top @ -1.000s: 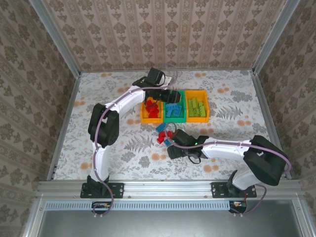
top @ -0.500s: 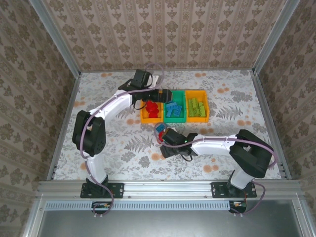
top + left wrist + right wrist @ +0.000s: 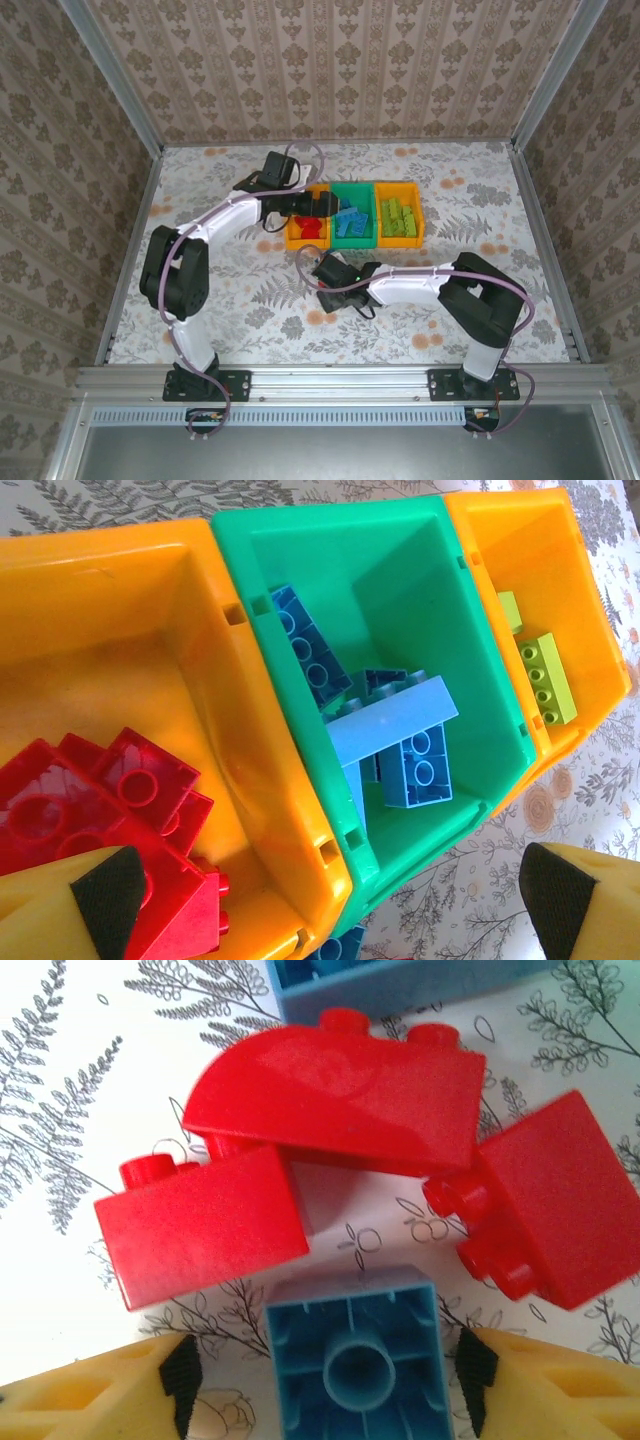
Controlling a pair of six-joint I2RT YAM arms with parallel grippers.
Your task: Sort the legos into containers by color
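Legos (image 3: 347, 222) sit in the three containers (image 3: 352, 244), which stand in a touching row left to right a little beyond the middle of the counter (image 3: 480, 190). The red bricks (image 3: 120, 810) are piled in the left orange-yellow bin (image 3: 120, 640), the blue bricks (image 3: 420, 765) are heaped in the green bin (image 3: 400, 590) in the middle, and the lime green bricks (image 3: 548, 675) lie in the right orange-yellow bin (image 3: 540, 560). Up above them the left tool (image 3: 335, 900) hangs over the wall where the left bin meets the green one, with its jaws spread wide. Now look just near of the bins, where a small cluster lies loose on the counter. The right tool (image 3: 325, 1395) is low over it, jaws open, a finger on either side of an upturned blue brick (image 3: 352, 1375) whose hollow underside faces the wrist camera. A gap shows on both sides of that brick, one much slimmer than the other. Right behind it in the wrist view lie a curved-top red brick (image 3: 335, 1090), a plain red block (image 3: 205, 1225) tucked against it, and a second red block (image 3: 545, 1200) lying on its side. Another blue piece (image 3: 400, 980) peeks in at the edge.
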